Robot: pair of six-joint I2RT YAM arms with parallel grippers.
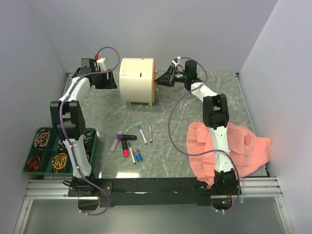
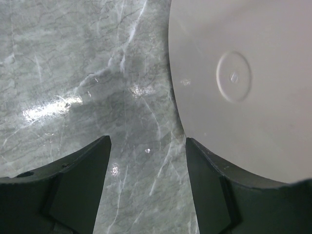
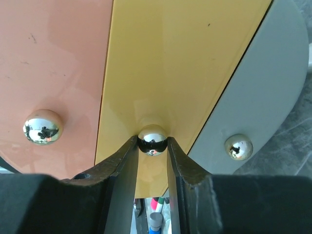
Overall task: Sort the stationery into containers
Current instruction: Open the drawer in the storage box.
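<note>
The cream drum cabinet point(image 1: 137, 80) stands at the back of the table. In the right wrist view my right gripper point(image 3: 152, 141) is shut on the chrome knob point(image 3: 152, 136) of the yellow drawer front point(image 3: 170, 63); from above it point(image 1: 160, 78) meets the cabinet's right face. My left gripper point(image 2: 148, 146) is open and empty at the cabinet's flat cream back point(image 2: 243, 87); from above it point(image 1: 111, 80) is at the cabinet's left. A purple marker point(image 1: 117, 140), a black-and-pink marker point(image 1: 127, 144) and white pens with blue caps point(image 1: 142, 134) lie on the table's middle.
A salmon drawer front point(image 3: 53, 73) and a grey one point(image 3: 263, 97) flank the yellow one, each with a knob. A green tray point(image 1: 93, 146) of rubber bands sits at the left edge. A salmon-pink cloth point(image 1: 243, 146) lies under the right arm.
</note>
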